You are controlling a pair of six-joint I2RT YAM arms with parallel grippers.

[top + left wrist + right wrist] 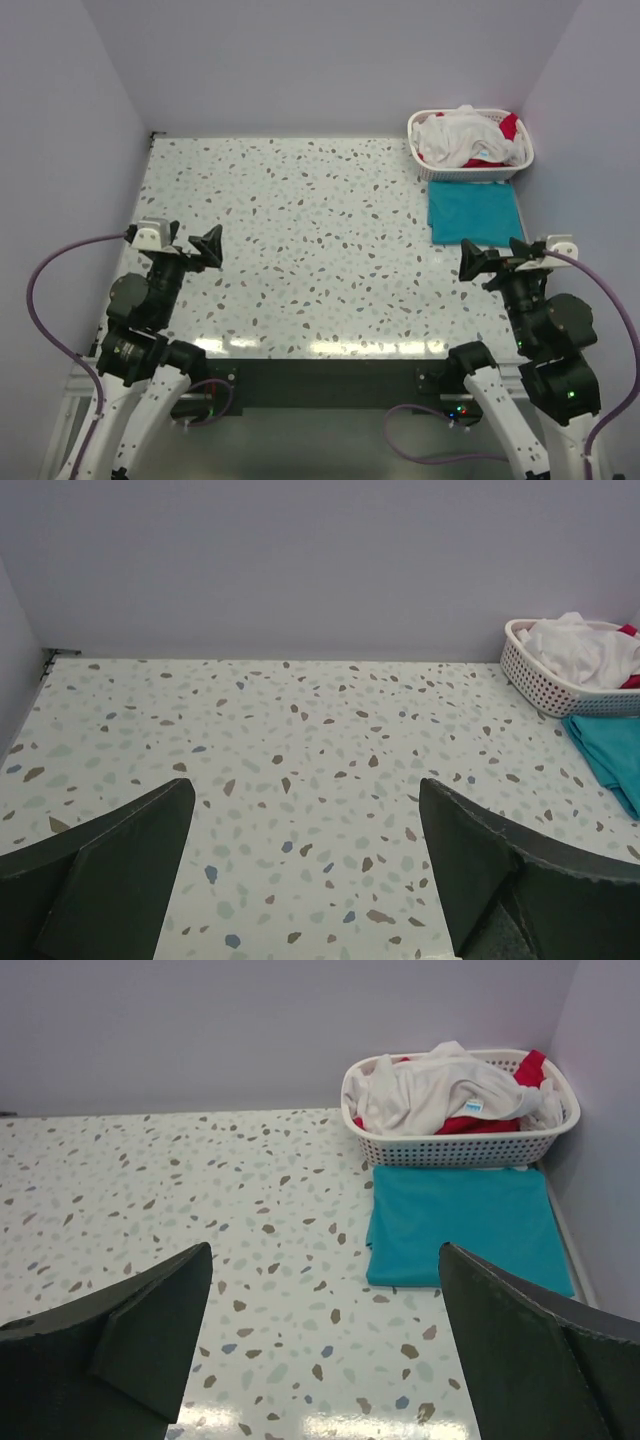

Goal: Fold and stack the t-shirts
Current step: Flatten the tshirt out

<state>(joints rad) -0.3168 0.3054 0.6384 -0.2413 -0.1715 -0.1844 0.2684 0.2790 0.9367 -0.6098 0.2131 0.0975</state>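
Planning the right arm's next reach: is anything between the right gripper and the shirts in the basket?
Between the right gripper and the basket lies only the folded teal shirt, flat on the table in front of it. The basket's wall surrounds the white shirt and red shirt, so a reach from above looks clear.

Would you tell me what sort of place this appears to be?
Likely a robot test cell: plain lilac walls enclose a speckled terrazzo-pattern table holding a white plastic lattice basket of crumpled white and red t-shirts.
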